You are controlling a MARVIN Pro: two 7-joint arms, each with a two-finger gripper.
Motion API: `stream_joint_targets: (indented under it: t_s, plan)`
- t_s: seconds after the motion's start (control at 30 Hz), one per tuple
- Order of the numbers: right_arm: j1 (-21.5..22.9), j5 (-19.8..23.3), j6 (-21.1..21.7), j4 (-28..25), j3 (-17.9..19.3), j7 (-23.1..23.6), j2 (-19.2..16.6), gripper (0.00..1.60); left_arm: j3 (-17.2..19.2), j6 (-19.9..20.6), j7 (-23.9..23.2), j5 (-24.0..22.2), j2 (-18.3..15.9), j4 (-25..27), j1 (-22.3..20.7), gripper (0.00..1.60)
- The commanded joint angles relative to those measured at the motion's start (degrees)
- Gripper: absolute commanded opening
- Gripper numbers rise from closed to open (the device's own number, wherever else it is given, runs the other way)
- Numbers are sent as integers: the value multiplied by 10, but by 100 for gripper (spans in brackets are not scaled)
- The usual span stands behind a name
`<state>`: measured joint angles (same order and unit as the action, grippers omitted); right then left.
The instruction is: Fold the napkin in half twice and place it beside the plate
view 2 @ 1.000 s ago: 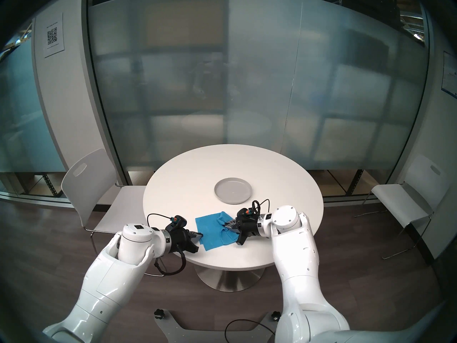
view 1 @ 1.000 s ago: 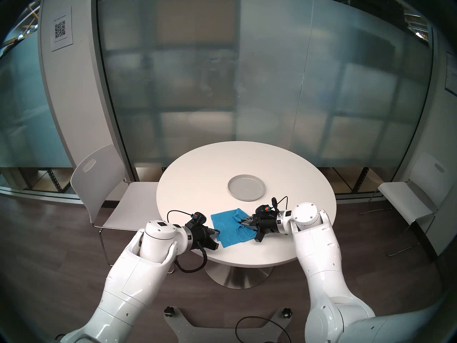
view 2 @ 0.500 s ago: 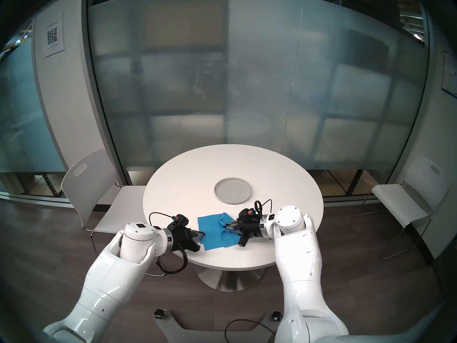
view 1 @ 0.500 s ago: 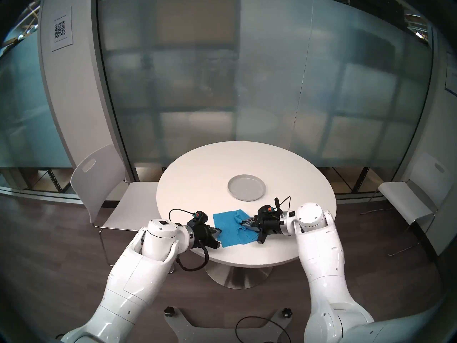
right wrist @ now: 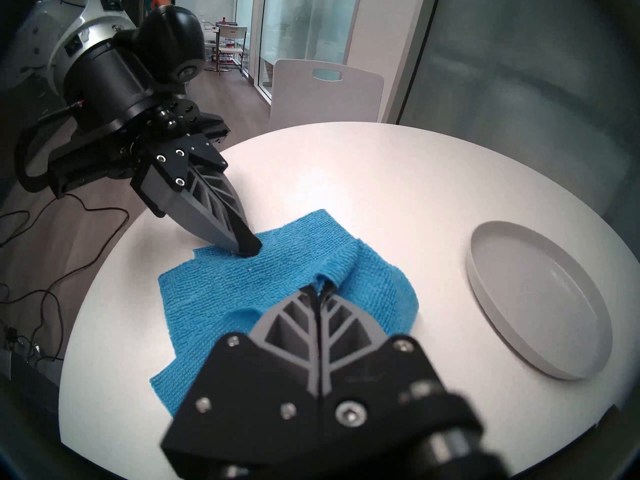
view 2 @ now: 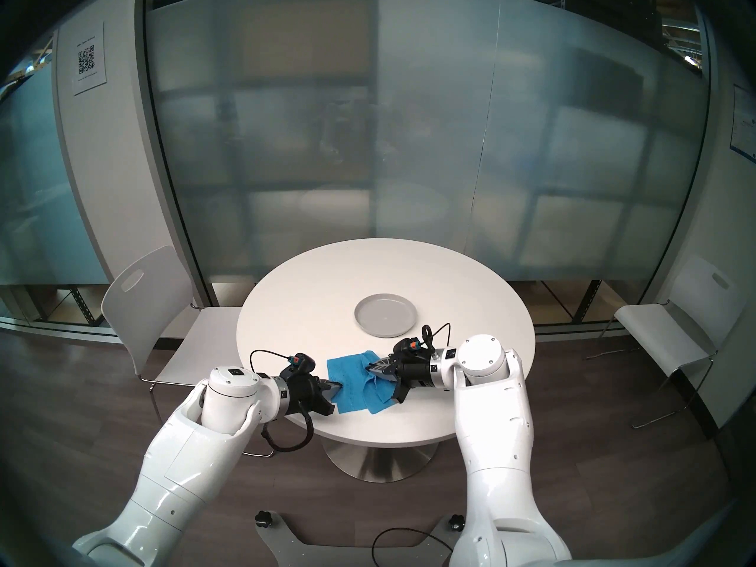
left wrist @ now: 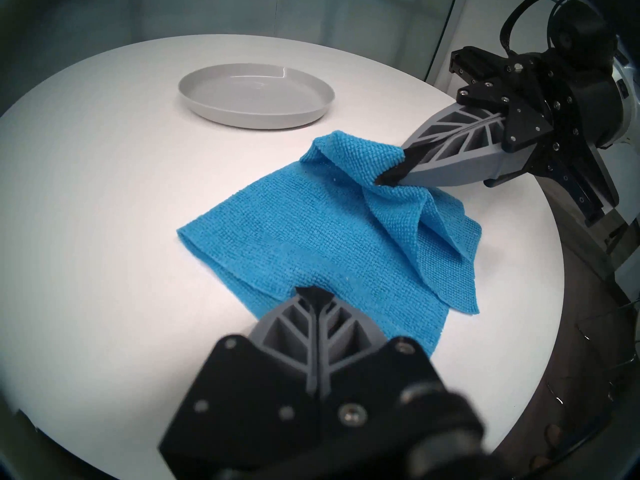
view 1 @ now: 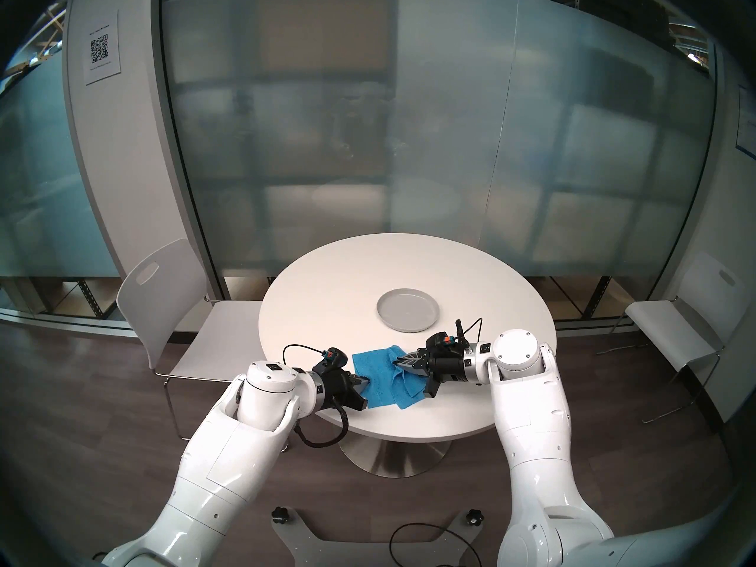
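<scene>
white table (view 1: 327, 292), pinched blue napkin (view 1: 378, 376)

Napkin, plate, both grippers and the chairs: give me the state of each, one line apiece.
napkin: on the table, one side lifted and draped in a peak, the rest flat.
plate: empty, upright, apart from the napkin.
left gripper: shut on the napkin's left edge, low at the table.
right gripper: shut on the napkin's raised side.
left chair: empty, at the table.
right chair: empty, away from the table.
</scene>
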<state>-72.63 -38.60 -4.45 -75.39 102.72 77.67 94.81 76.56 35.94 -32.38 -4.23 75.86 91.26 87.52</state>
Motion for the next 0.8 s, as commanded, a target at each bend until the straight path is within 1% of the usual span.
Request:
stream_joint_targets:
  t_s: [0.0,0.23,0.57,0.77]
  plan:
    - [17,9,-2,-12,-11,2,19,8,5,-3,4,-1,3,13,-3,0]
    - [27,8,-5,2,-21,3,27,7,7,-3,5,-3,4,16,-1,0]
    - [51,2,-11,42,-35,-8,37,7,9,-2,7,-4,4,20,3,0]
    - [72,-3,-17,84,-40,-23,36,8,8,0,8,-4,4,23,4,0]
